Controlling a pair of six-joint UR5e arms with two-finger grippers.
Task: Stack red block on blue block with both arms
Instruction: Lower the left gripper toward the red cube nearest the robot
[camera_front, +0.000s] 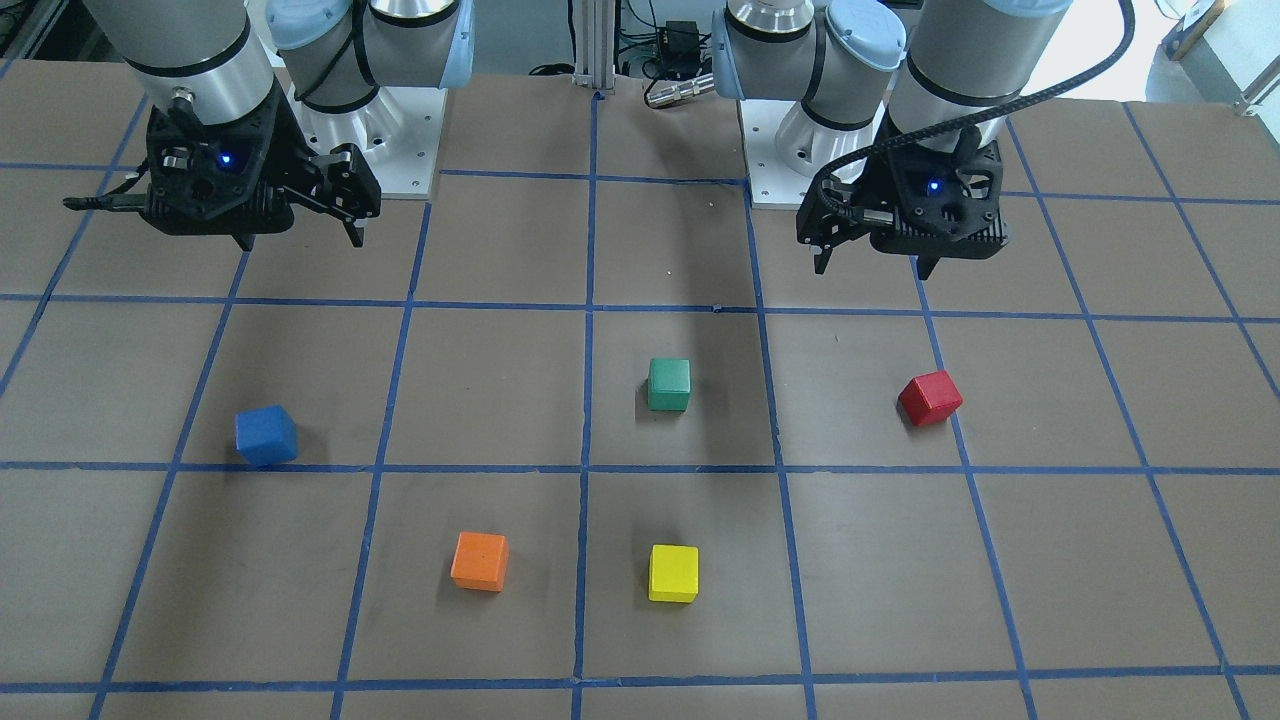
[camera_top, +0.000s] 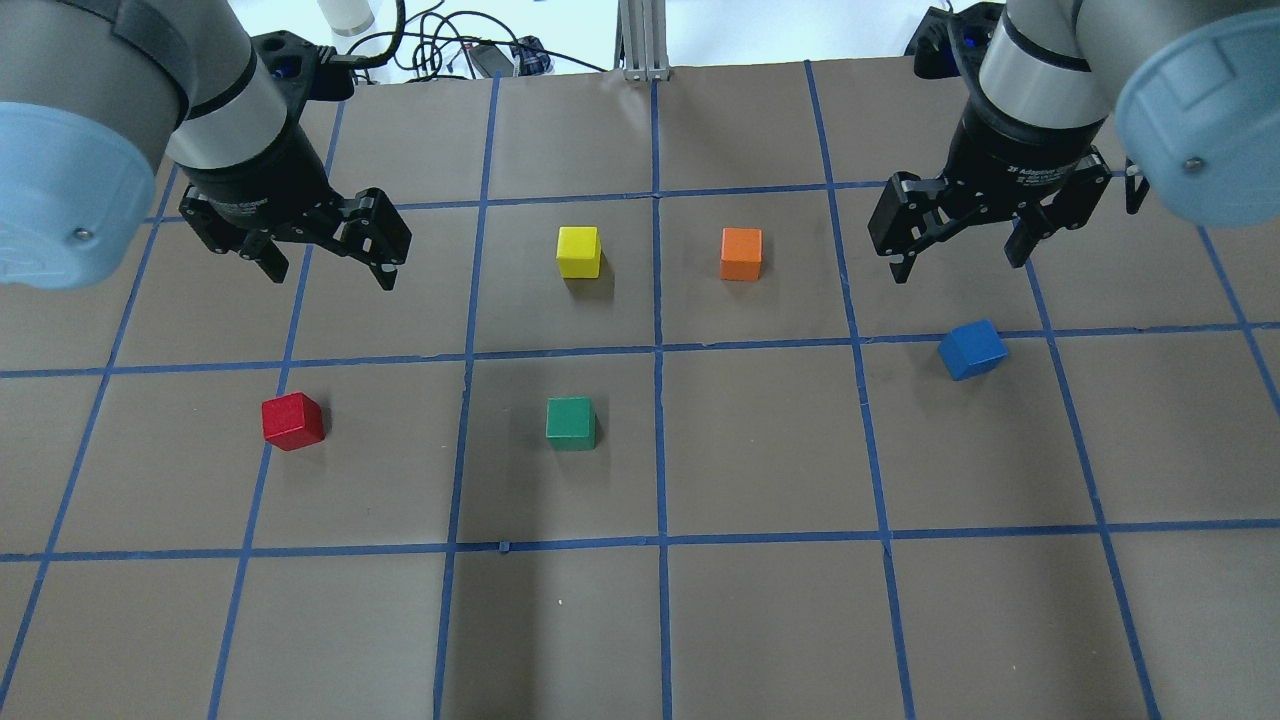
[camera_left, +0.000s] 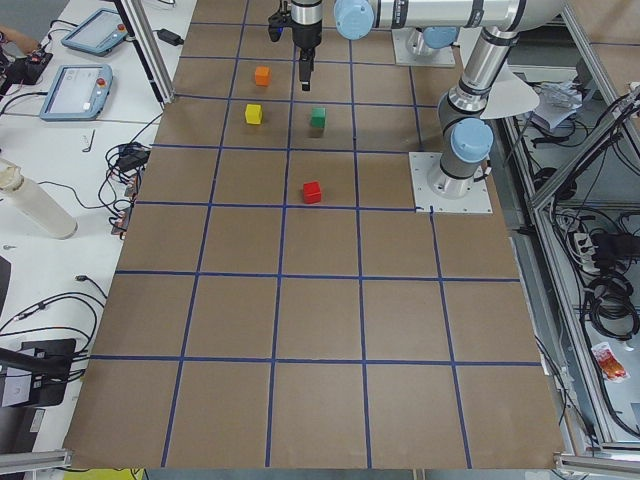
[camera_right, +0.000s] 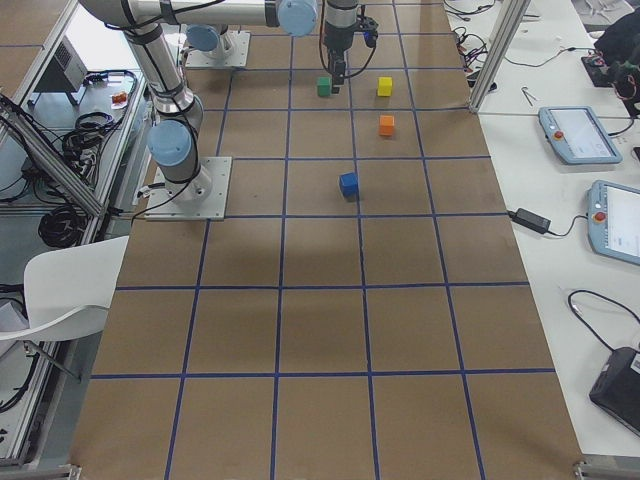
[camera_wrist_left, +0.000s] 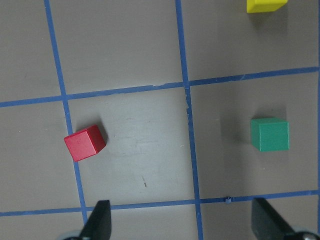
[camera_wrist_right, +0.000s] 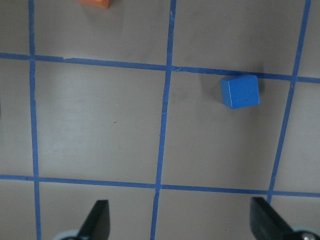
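Note:
The red block (camera_top: 293, 420) lies on the brown table on my left side; it also shows in the front view (camera_front: 930, 398) and the left wrist view (camera_wrist_left: 85, 142). My left gripper (camera_top: 330, 272) hovers open and empty above the table, apart from the red block. The blue block (camera_top: 972, 349) lies on my right side, and shows in the front view (camera_front: 266, 435) and the right wrist view (camera_wrist_right: 240, 91). My right gripper (camera_top: 958, 262) hovers open and empty higher than the blue block, not touching it.
A green cube (camera_top: 571, 423), a yellow cube (camera_top: 579, 251) and an orange cube (camera_top: 741, 254) sit in the middle between the two arms. Blue tape lines mark a grid on the table. The arm bases (camera_front: 400, 150) stand at the robot's edge.

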